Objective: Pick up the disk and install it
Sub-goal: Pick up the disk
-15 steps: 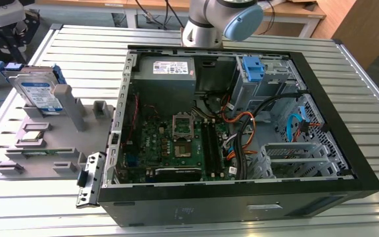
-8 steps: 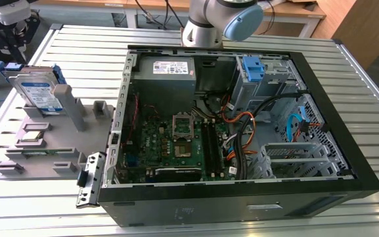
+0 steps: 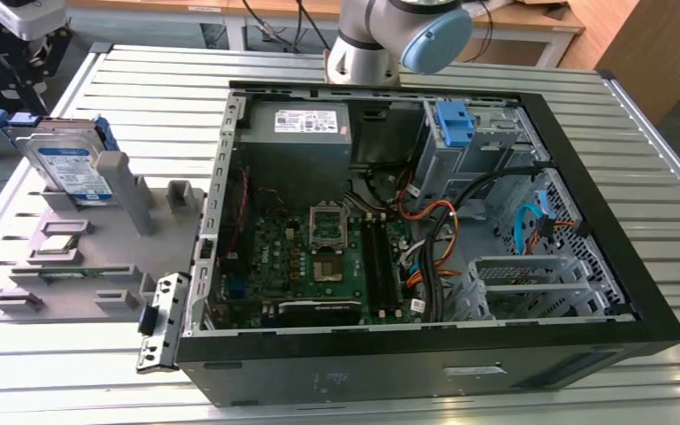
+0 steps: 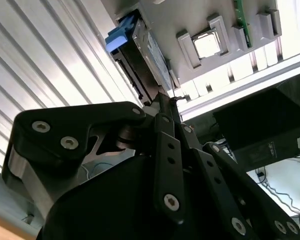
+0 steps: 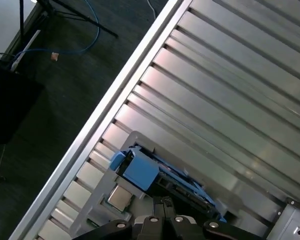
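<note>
Disk [image 3: 66, 166] stands upright on its edge in grey holder [image 3: 104, 266], close to counter [image 3: 81, 376] edge at the exterior view's left. Blue rails on its sides. Gripper [image 4: 166, 100] is just above it w/o touching; jaws look clenched, nothing between. Open PC case [image 3: 623, 301] sits beside holder, approx. mid-counter, w/ blue bracket [image 3: 452, 124] inside.

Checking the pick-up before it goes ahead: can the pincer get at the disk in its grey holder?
Probably yes. The disk stands upright in the holder, its upper part exposed, and in the first wrist view the pincer sits right beside it with nothing seen between.
</note>
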